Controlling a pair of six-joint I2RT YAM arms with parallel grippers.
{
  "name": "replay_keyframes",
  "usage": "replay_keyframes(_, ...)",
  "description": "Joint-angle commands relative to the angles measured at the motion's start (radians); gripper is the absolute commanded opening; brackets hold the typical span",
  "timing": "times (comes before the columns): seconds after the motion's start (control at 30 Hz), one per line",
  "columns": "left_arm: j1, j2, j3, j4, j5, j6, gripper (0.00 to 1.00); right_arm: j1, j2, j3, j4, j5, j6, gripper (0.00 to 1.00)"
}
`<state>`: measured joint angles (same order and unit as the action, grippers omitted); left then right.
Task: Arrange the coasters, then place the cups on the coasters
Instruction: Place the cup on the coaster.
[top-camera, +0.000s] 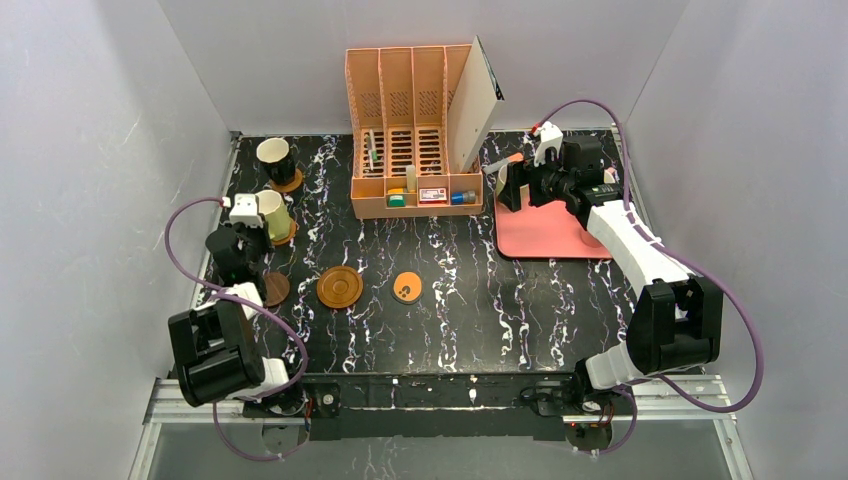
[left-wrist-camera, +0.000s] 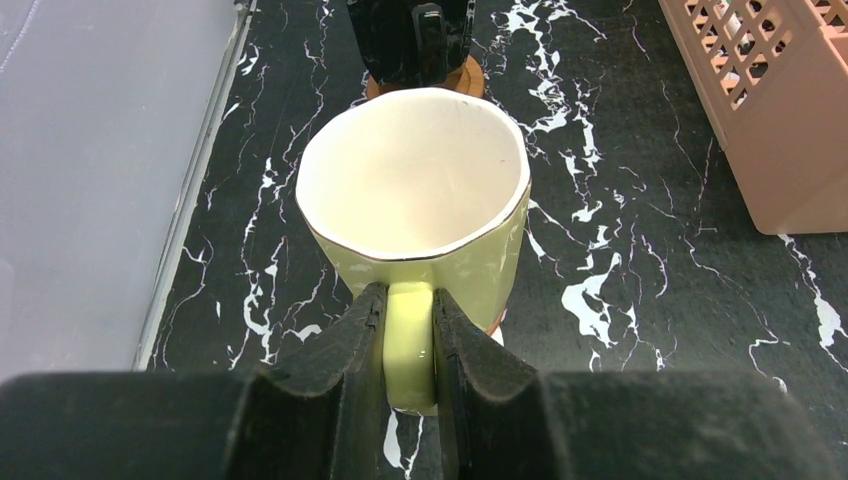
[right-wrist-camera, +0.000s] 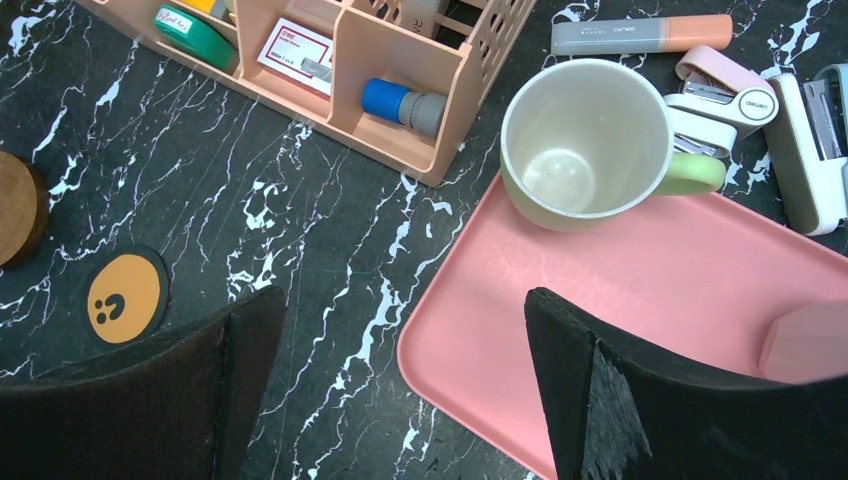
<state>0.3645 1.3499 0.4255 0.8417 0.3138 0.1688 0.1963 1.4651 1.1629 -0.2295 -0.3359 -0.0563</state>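
My left gripper (left-wrist-camera: 410, 322) is shut on the handle of the yellow cup (left-wrist-camera: 415, 190), which stands over an orange-brown coaster (top-camera: 287, 236) at the table's left. Whether the cup rests on it I cannot tell. Behind it the black cup (top-camera: 275, 158) sits on another orange-brown coaster (left-wrist-camera: 466, 78). A dark brown coaster (top-camera: 275, 289), a ringed wooden coaster (top-camera: 340, 287) and an orange coaster with dark marks (top-camera: 407, 287) lie bare mid-table. My right gripper (right-wrist-camera: 400, 330) hangs open above the pink tray's corner, near the light green cup (right-wrist-camera: 585, 140). A pink cup (right-wrist-camera: 805, 340) shows partly.
The pink tray (top-camera: 545, 235) lies at the right. A pink desk organiser (top-camera: 415, 130) with a white board (top-camera: 478, 100) leaning on it stands at the back centre. A highlighter (right-wrist-camera: 640, 35) and staplers (right-wrist-camera: 720, 90) lie behind the tray. Walls close in left and right.
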Motion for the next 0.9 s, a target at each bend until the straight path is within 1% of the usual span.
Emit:
replay_keyframes(0.0, 0.007, -0.043, -0.024, 0.074, -0.004, 0.023, 0.00, -0.006, -0.015, -0.002, 0.025, -0.005, -0.005, 0.98)
replay_keyframes(0.13, 0.007, -0.053, -0.039, 0.074, -0.004, 0.024, 0.00, -0.006, -0.015, -0.002, 0.023, -0.005, -0.005, 0.98)
replay_keyframes(0.37, 0.007, -0.046, -0.042, 0.065, -0.014, 0.031, 0.05, -0.009, -0.017, 0.000, 0.023, -0.007, -0.005, 0.98)
replay_keyframes(0.7, 0.007, -0.035, -0.041, 0.049, -0.001, 0.031, 0.14, -0.009, -0.015, 0.000, 0.021, -0.011, -0.004, 0.98)
replay_keyframes(0.87, 0.007, -0.033, -0.038, 0.041, 0.000, 0.039, 0.22, -0.010, -0.015, 0.000, 0.021, -0.011, -0.004, 0.98)
